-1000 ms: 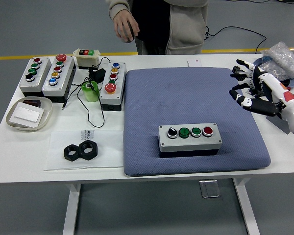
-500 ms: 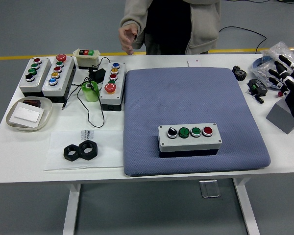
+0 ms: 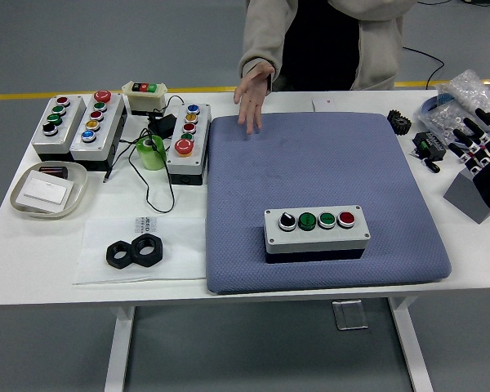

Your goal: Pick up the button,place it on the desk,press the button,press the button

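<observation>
A grey button box (image 3: 316,229) with a black knob, two green buttons and a red button lies on the blue pad (image 3: 327,163), near its front edge. My right hand (image 3: 478,143) is at the right edge of the picture, away from the box, with its fingers spread and nothing in it. My left arm does not show. A person stands at the far side and reaches a hand (image 3: 252,96) down onto the pad's far left corner.
Three more button boxes (image 3: 55,125) (image 3: 97,121) (image 3: 188,141), a small switch box (image 3: 145,95), a green tape roll (image 3: 151,152) and cables lie at the left. A white tray (image 3: 49,192) and two black nuts (image 3: 135,252) are at the front left. Small parts (image 3: 429,148) and a plastic bag (image 3: 465,94) are at the right.
My right hand has drawn back from over the pad to the right edge. The person has stepped to the right and lowered a hand onto the pad's far left corner.
</observation>
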